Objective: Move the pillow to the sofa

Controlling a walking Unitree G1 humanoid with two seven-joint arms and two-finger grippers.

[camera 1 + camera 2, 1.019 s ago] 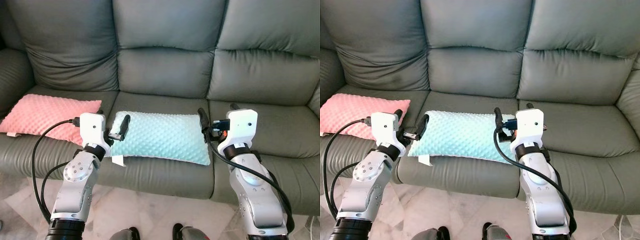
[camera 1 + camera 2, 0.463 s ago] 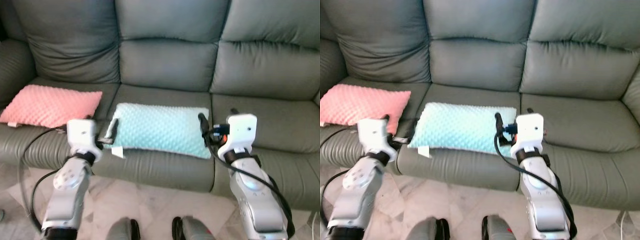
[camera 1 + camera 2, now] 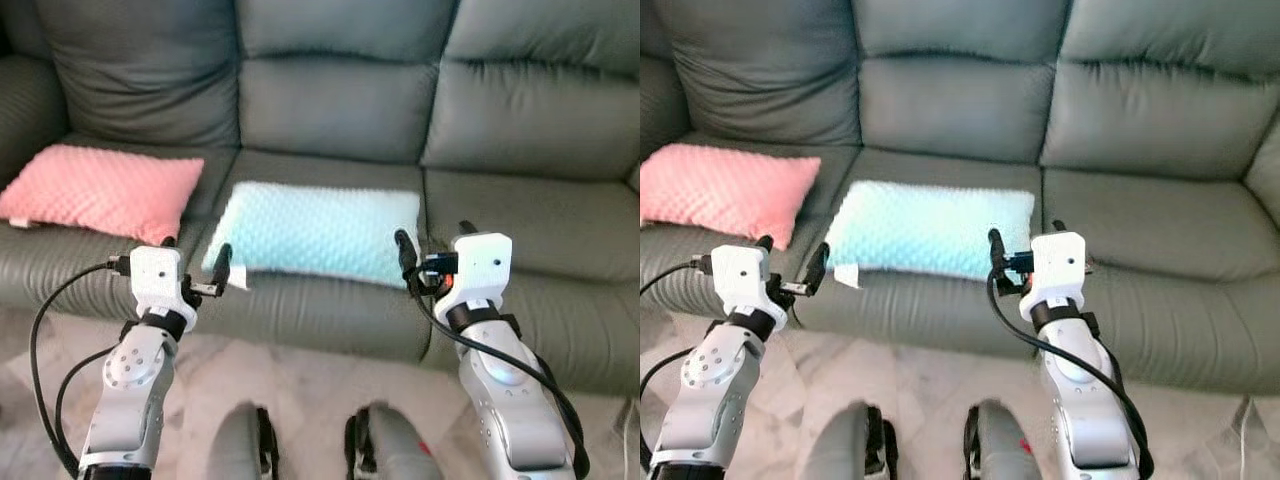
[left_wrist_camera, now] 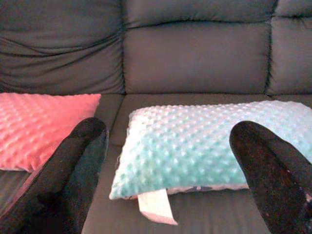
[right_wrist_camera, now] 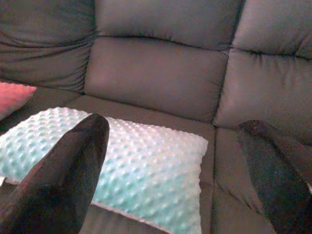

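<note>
- I find the teal pillow [image 3: 318,229] lying flat on the middle seat cushion of the grey sofa [image 3: 340,110], its front edge close to the seat's front lip.
- A white tag [image 4: 155,206] hangs from the pillow's front corner on my left side and drapes over the cushion.
- A pink pillow [image 3: 100,192] lies on the left seat cushion, just beside the teal one; I cannot tell from the head views whether their edges touch.
- My left gripper [image 3: 196,276] is held in front of the sofa, near the teal pillow's left front corner but apart from it. In the left wrist view its two black fingers [image 4: 78,170] stand wide apart with nothing between them.
- My right gripper [image 3: 433,254] is held off the pillow's right front corner, likewise clear of it. The right wrist view shows its fingers [image 5: 63,180] spread wide and holding nothing.
- Both head views are slightly soft, so fine contact at the pillow's edges is uncertain.
- Pale marbled floor [image 3: 300,380] shows below the sofa front.
</note>
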